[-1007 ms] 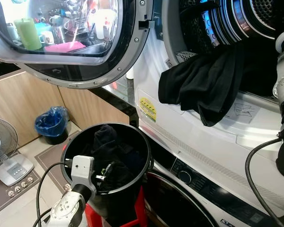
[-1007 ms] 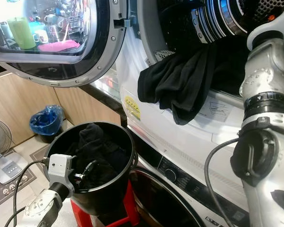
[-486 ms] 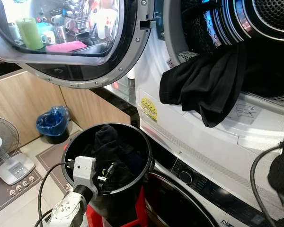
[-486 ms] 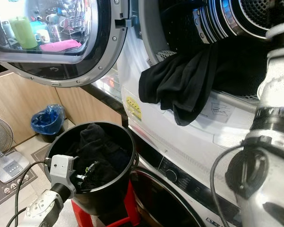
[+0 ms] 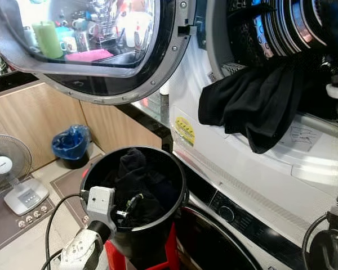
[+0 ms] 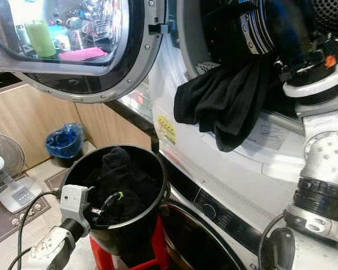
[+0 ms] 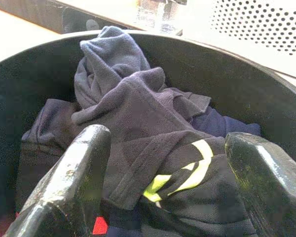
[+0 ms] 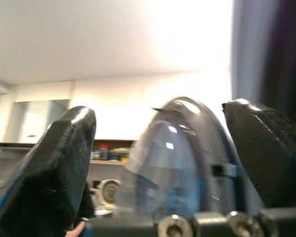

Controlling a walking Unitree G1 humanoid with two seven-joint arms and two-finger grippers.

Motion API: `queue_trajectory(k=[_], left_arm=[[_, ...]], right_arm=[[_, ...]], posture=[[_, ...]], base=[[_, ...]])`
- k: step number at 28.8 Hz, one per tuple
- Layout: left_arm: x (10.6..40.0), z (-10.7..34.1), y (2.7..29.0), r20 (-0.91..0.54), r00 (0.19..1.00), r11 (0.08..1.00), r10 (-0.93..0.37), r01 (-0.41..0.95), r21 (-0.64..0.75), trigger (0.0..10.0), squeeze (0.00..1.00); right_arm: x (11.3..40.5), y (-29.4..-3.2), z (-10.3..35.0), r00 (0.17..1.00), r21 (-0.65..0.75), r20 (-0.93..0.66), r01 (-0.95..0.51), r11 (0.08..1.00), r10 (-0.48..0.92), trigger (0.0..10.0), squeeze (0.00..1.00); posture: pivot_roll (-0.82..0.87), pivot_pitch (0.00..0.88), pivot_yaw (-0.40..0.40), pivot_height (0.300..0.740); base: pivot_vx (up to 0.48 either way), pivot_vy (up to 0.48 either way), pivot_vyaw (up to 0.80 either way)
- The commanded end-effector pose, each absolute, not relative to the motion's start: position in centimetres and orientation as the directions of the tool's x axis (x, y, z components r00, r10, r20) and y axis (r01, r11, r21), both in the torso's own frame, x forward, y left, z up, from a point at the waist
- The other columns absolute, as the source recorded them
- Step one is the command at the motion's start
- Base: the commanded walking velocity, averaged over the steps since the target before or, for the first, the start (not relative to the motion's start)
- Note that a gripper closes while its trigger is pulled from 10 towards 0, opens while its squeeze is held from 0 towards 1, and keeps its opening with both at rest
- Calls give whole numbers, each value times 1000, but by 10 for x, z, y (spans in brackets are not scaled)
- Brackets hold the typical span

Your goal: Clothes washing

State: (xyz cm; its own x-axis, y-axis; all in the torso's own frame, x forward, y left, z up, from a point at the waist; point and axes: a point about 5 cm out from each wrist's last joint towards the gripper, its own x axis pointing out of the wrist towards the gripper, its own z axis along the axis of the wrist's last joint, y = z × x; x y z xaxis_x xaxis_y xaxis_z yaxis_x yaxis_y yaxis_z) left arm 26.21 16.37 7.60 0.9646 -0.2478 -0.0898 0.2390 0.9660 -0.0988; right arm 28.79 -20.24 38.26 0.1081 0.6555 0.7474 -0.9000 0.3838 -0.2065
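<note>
A black bucket [image 5: 149,239] on a red stool holds dark clothes [image 5: 136,180], one with a yellow-green stripe [image 7: 187,173]. My left gripper [image 5: 129,205] reaches over the bucket's near rim, open, its fingers [image 7: 84,163] apart just above the pile and holding nothing. A black garment [image 5: 253,107] hangs out over the lip of the upper machine's drum opening. My right arm [image 6: 321,152] is raised to that opening. The right gripper [image 8: 158,163] is open with nothing between its fingers, and its wrist view looks back at the round door.
The upper machine's round glass door [image 5: 101,50] stands swung open to the left above the bucket. A second machine with a dark door [image 5: 214,247] sits below. On the floor to the left are a blue-lined bin [image 5: 71,145], a fan [image 5: 3,166] and a patterned mat [image 5: 17,219].
My right arm has risen, its gripper end now up in front of the drum opening. The head view has shifted a little. The left gripper stays open in the bucket.
</note>
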Motion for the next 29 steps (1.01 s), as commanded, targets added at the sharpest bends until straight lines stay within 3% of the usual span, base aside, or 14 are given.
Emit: queue_trajectory(k=[1, 7, 15, 24, 29], left_arm=[[261, 76, 162, -81, 962, 962, -260, 251, -103, 10000, 0], [261, 77, 161, -78, 961, 961, -264, 256, -103, 10000, 0], [260, 74, 160, -84, 960, 961, -268, 259, -100, 10000, 0], [259, 71, 163, -94, 961, 963, -262, 254, -85, 10000, 0], [260, 70, 166, -98, 963, 966, -252, 244, -80, 10000, 0]], right_arm=[[276, -190, 381, 48, -250, 709, -916, 315, 703, 10000, 0], [247, -167, 351, -24, -300, 595, -934, 195, 803, 10000, 0], [242, -154, 305, 101, -227, 434, -950, 217, 895, 10000, 0], [228, -159, 278, 146, -163, 367, -962, 218, 919, 10000, 0], [223, -160, 230, 232, -67, 160, -967, 245, 959, 10000, 0]], posture=[[43, 44, 8, 740], [47, 42, 1, 740], [47, 53, -5, 740], [48, 59, -6, 740], [46, 61, -5, 740]], base=[[0, 0, 0], [0, 0, 0], [0, 0, 0], [0, 0, 0], [0, 0, 0]])
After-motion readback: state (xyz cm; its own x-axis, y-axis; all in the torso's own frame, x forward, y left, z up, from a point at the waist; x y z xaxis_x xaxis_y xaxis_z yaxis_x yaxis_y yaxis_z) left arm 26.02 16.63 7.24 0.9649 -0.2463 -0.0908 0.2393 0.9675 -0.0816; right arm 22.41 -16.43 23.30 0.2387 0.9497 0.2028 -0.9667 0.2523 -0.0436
